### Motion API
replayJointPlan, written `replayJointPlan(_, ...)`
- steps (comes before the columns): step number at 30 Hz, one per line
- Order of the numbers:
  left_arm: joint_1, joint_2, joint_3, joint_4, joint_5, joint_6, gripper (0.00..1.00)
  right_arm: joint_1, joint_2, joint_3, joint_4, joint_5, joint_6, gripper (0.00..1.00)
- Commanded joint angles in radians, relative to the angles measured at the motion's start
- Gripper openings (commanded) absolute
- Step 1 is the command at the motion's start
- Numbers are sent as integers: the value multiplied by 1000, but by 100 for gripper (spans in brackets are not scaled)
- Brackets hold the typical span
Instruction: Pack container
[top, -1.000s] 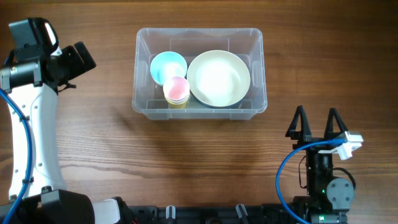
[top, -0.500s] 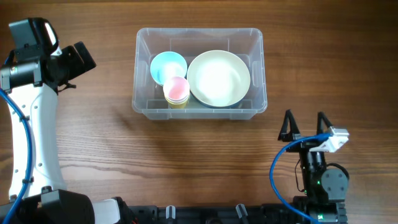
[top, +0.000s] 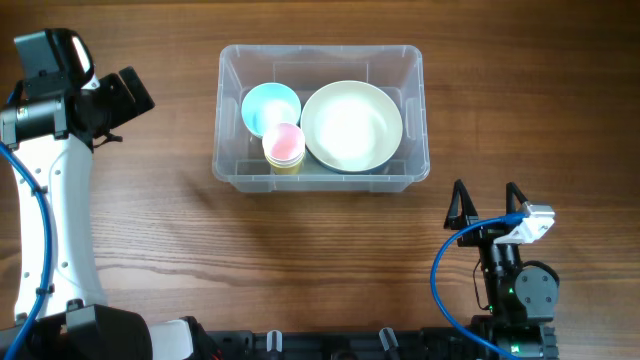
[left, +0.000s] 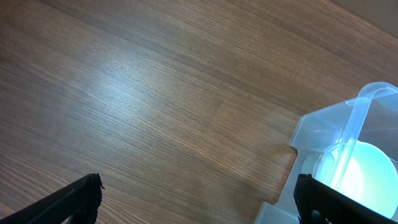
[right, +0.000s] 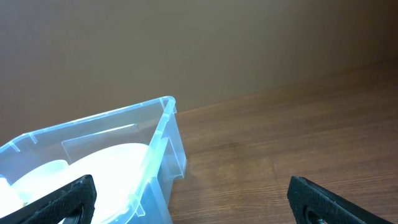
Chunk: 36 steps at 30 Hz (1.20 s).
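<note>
The right pincer (top: 485, 190) stands spread wide, its two dark fingers well apart and nothing between them. It hangs over the bare wooden table (top: 300, 260). The container (top: 318, 181) lies ahead of it and off to its left, apart from it with a strip of table between. In the right wrist view one rounded corner of the clear bin shows just inside the left finger, and the rest runs off past the left edge.

The left pincer (left: 198, 183) is spread wide too – both fingertips sit at the far sides of its own view, with only wood grain between them. The container is to its right, near but not touching. From the left wrist a corner of the bin shows beside the right finger, with a pale blue glow through the wall.

Inside the container, seen from above, a cream bowl (top: 352, 125) fills the half nearer the right pincer. A pale blue bowl (top: 270, 107) sits in the half nearer the left pincer. Just beside both, against the front wall, a pink cup (top: 285, 143) is nested in a yellow cup (top: 285, 166). The bin rests flat on the table with its open side up – neither pincer touches it.
</note>
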<state>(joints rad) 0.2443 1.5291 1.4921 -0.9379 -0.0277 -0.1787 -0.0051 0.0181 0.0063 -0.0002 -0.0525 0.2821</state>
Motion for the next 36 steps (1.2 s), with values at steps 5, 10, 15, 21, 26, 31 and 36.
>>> replayJointPlan(5,3,-14,16,2,12,-13,100,6,-14,-1,3,-16,-18,100)
replayJointPlan(10,3,-14,16,2,12,-13,100,6,-11,-1,3,-16,-18,100)
replayJointPlan(15,3,-14,16,2,12,-13,100,6,-8,-1,3,-16,-18,100)
replayJointPlan(21,3,-14,16,2,12,-13,100,6,-7,-1,3,-16,-18,100)
replayJointPlan(26,2,-25,15,2,12,-13,100,6,-7,-1,3,-16,-18,100)
replayJointPlan(31,-30,-192,15,2,12,-13,100,6,-7,-1,3,-16,-18,100)
replayJointPlan(36,-144,-481,15,2,12,-13,100,6,-7,-1,3,-16,-18,100)
